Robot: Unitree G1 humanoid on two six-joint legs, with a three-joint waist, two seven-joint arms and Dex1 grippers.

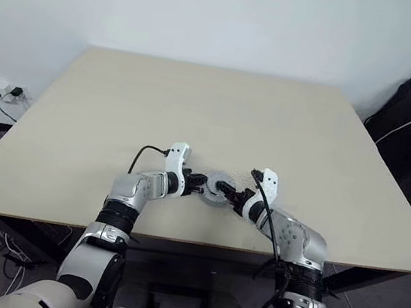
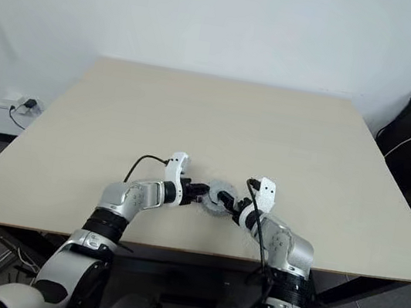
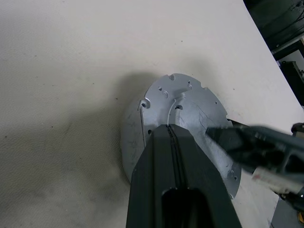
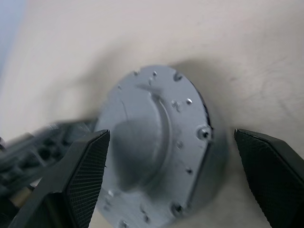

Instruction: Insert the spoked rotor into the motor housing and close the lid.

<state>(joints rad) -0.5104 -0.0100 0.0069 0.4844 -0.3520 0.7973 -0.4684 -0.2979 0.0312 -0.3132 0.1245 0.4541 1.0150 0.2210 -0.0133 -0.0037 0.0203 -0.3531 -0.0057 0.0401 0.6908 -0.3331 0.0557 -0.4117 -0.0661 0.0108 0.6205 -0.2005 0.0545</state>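
flanking a round silvery metal part [image 4: 156,147] on the counter [image 1: 220,109].
left gripper [image 1: 199,182] jaws clenched against it; right gripper [image 4: 175,180] jaws released, straddling it.

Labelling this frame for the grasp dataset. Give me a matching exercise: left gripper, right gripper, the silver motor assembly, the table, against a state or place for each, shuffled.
Column 1:
1. left gripper
2. right gripper
3. silver motor assembly
4. table

Column 2:
A. beige, bearing the assembly near its front edge
B. fingers pressed shut, tips against the metal face
C. round, between both grippers
D. fingers wide apart, either side of the round part

Pairs: 1-B, 2-D, 3-C, 4-A
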